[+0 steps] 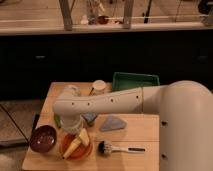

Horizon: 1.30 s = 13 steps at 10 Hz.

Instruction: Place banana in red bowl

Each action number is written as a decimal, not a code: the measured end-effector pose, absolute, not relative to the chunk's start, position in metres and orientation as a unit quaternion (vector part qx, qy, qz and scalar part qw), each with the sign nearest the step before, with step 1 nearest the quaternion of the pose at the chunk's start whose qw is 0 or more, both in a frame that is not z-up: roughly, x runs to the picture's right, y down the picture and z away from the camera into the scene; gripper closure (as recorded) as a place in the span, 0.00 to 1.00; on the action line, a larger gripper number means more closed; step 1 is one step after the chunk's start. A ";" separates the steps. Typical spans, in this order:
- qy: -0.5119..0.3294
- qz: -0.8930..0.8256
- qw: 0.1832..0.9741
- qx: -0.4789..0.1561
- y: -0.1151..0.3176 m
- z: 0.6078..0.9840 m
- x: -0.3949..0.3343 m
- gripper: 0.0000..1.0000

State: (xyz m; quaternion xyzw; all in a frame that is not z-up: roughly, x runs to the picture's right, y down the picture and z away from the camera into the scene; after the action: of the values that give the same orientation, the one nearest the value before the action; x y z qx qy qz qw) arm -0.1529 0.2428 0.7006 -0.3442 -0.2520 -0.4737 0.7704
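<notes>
The yellow banana [75,144] lies in the orange-red bowl [86,151] near the table's front left, its paler end pointing up and right over the rim. My gripper [75,131] is at the end of the white arm, directly above the bowl and right at the banana's upper end. The gripper is open and does not hold the banana.
A dark maroon bowl [42,138] sits just left of the red bowl. A brush [114,148] lies to the right, a grey-blue piece [114,123] behind it. A green tray [135,81] and a cup [99,87] stand at the back. The table's [145,130] front edge is close.
</notes>
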 end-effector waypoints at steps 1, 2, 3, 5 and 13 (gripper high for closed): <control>-0.253 -0.473 0.770 -0.345 0.242 0.701 -0.152 0.20; -0.252 -0.471 0.770 -0.347 0.239 0.703 -0.151 0.20; -0.253 -0.470 0.770 -0.348 0.238 0.704 -0.151 0.20; -0.253 -0.471 0.769 -0.351 0.236 0.705 -0.152 0.20; -0.253 -0.470 0.770 -0.351 0.236 0.705 -0.151 0.20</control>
State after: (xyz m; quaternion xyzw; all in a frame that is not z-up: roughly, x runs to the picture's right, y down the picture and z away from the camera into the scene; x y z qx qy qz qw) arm -0.1513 0.2358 0.7050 -0.3507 -0.2526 -0.4700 0.7696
